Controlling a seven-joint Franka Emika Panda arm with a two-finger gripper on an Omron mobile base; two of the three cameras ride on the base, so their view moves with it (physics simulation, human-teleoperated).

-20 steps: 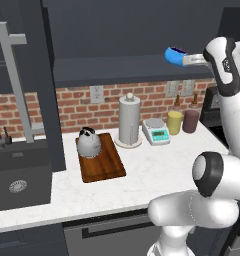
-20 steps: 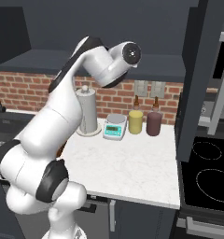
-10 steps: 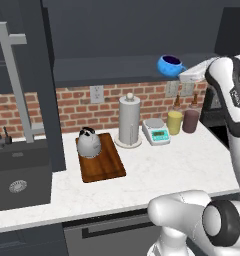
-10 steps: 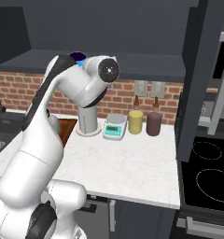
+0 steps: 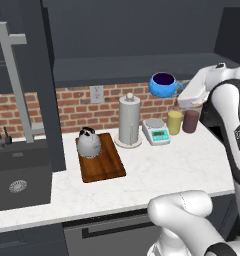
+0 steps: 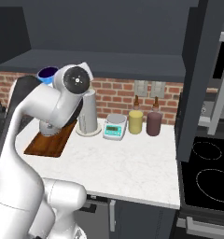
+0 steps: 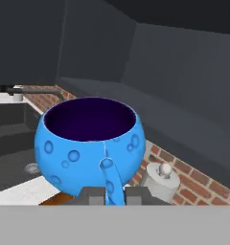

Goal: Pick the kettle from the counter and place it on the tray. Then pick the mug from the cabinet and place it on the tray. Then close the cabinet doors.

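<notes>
The blue mug (image 5: 163, 85) hangs in the air in front of the open cabinet (image 5: 142, 62), above and right of the paper-towel roll. My gripper (image 5: 181, 90) is shut on its handle. In the hand view the mug (image 7: 90, 142) sits upright just beyond the gripper (image 7: 112, 193), the handle pinched between the fingertips (image 7: 91, 194). The silver kettle (image 5: 89, 142) stands on the reddish-brown tray (image 5: 106, 169) on the white counter (image 5: 167, 165), left of and below the mug. In the right base view my arm hides part of the mug (image 6: 47, 73) and part of the tray (image 6: 45, 145).
A paper-towel roll (image 5: 129, 120), a white-and-teal scale (image 5: 157, 133), a yellow canister (image 5: 175, 122) and a maroon canister (image 5: 191, 121) line the brick wall. An open cabinet door (image 5: 44, 90) hangs left of the tray, over the sink (image 5: 17, 175). Another open door (image 6: 198, 79) and a stove (image 6: 207, 172) are at the right.
My arm has carried the mug out of the cabinet, leftward and down, toward the paper-towel roll. The kettle and tray have not moved.
</notes>
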